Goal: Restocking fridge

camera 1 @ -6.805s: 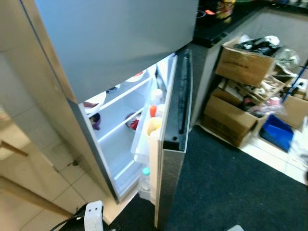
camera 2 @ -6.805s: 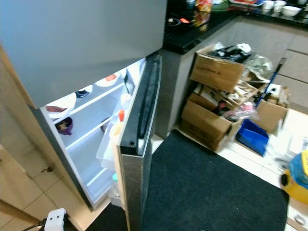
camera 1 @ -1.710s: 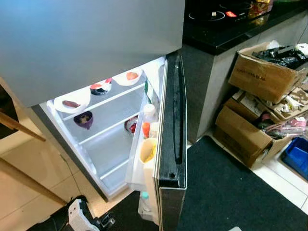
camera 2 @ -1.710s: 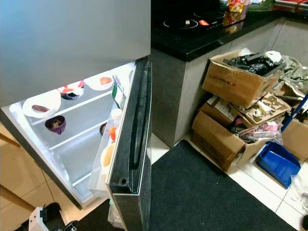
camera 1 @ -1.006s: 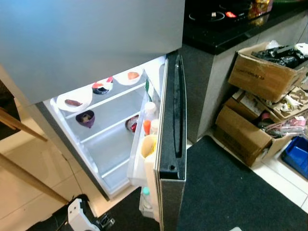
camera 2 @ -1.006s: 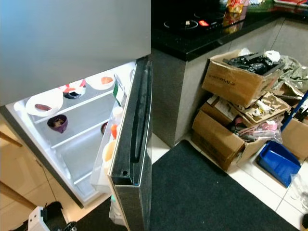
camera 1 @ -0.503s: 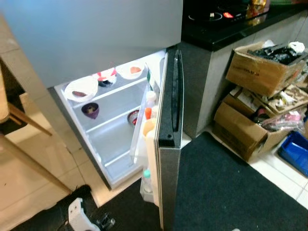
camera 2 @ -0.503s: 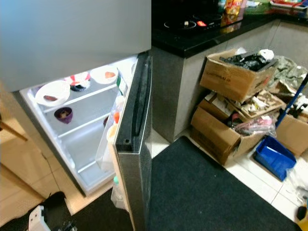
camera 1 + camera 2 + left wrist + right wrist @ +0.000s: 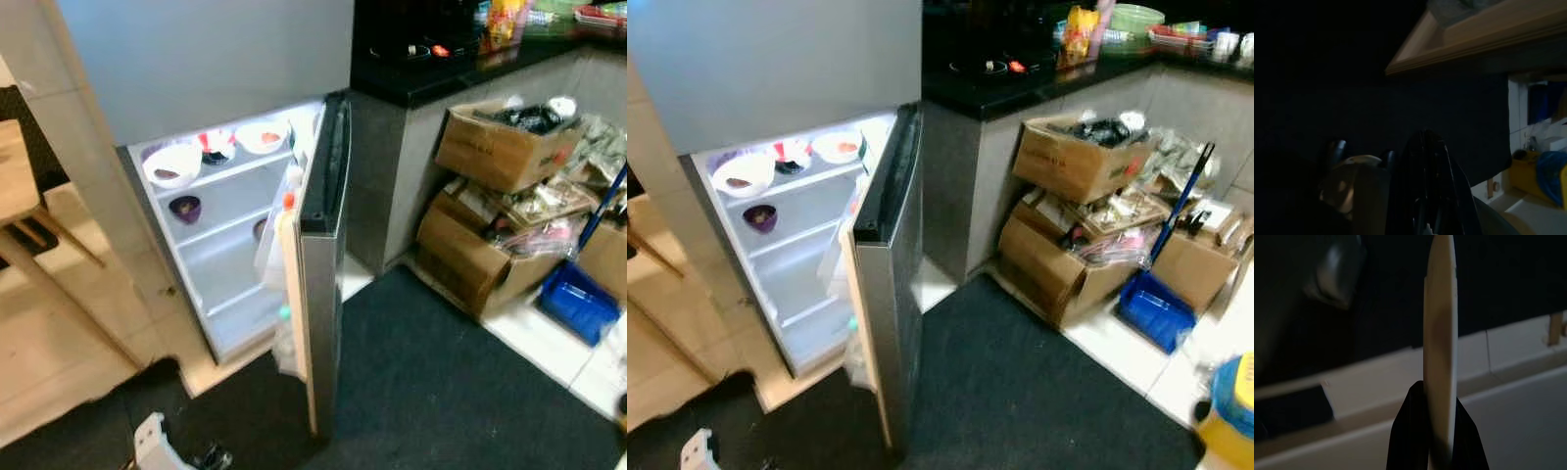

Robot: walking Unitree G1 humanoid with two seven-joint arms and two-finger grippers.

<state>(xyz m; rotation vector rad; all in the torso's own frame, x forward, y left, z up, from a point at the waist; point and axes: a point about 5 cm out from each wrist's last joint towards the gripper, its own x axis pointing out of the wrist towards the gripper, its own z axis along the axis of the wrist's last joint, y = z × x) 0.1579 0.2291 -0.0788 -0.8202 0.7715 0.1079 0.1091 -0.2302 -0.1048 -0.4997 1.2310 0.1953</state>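
The fridge (image 9: pixel 196 59) stands ahead on my left with its lower door (image 9: pixel 321 294) swung open towards me. On the lit top shelf sit two white bowls (image 9: pixel 171 164) with food, and a small purple bowl (image 9: pixel 185 208) rests one shelf down. Bottles (image 9: pixel 286 201) fill the door rack. In the right wrist view my right gripper (image 9: pixel 1437 431) is shut on a thin white plate (image 9: pixel 1440 323), seen edge-on above floor tiles. In the dark left wrist view my left gripper (image 9: pixel 1425 191) hangs over the dark mat with its fingers together.
Open cardboard boxes (image 9: pixel 495 147) full of clutter are stacked against the black counter (image 9: pixel 441 69) on the right. A blue dustpan (image 9: pixel 570 302) and a yellow container (image 9: pixel 1227 411) lie beyond. A dark mat (image 9: pixel 441 392) covers the floor. A wooden table (image 9: pixel 15 186) stands left.
The whole view has drawn back from the fridge, which now looks smaller and farther away, with more floor and boxes showing. Nothing inside the fridge has moved.
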